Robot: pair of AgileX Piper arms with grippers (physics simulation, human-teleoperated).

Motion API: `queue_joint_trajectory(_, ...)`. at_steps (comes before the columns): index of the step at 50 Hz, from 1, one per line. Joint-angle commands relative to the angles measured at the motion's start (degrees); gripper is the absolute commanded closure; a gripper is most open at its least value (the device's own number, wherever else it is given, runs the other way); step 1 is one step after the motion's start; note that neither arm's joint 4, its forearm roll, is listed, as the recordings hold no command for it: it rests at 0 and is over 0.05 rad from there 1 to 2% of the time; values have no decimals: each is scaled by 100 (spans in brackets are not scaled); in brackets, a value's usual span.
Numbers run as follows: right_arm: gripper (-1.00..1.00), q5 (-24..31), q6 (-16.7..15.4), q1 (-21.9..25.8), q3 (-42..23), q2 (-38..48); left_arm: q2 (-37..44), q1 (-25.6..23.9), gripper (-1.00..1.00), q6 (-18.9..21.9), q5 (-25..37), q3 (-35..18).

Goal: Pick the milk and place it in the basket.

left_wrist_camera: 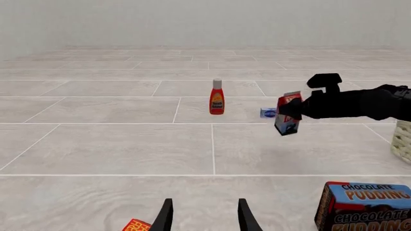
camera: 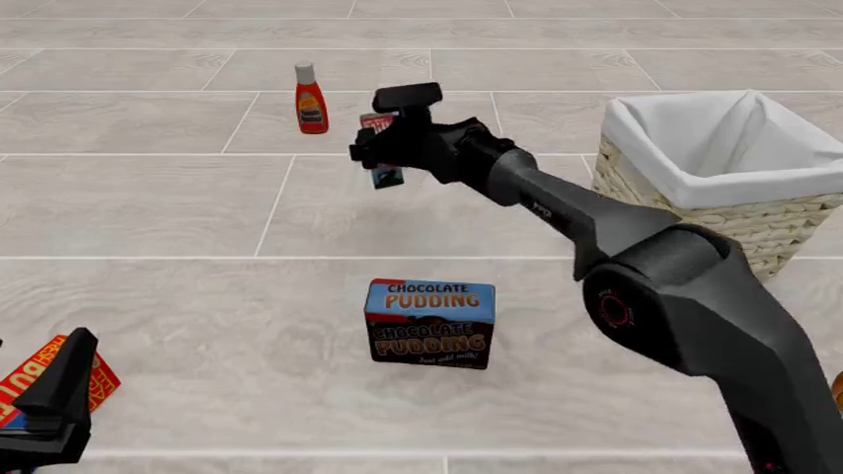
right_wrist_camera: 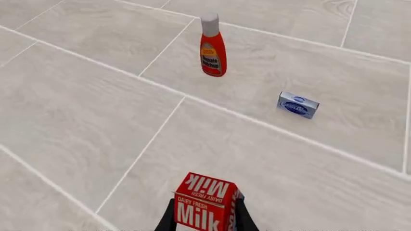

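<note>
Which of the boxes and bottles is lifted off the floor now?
The milk, the small red-topped carton. It hangs in the right gripper, while the sauce bottle and the chocolate pudding box stand on the floor.

Red-topped milk carton (right_wrist_camera: 206,208) with white lettering, red sauce bottle (right_wrist_camera: 212,49), blue-and-brown pudding box (camera: 431,323), beige woven basket (camera: 737,212).

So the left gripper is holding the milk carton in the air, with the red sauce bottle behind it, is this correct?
Not quite: it is the right gripper that holds the milk carton in the air, as the front view shows. The left gripper is open and holds nothing. The red sauce bottle does stand behind it.
</note>
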Motion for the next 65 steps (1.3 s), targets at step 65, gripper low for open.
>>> queue_joint_trajectory(65, 100, -1681, -179, -828, 4713, -4865, -40, 0, -100, 0, 39, 0)
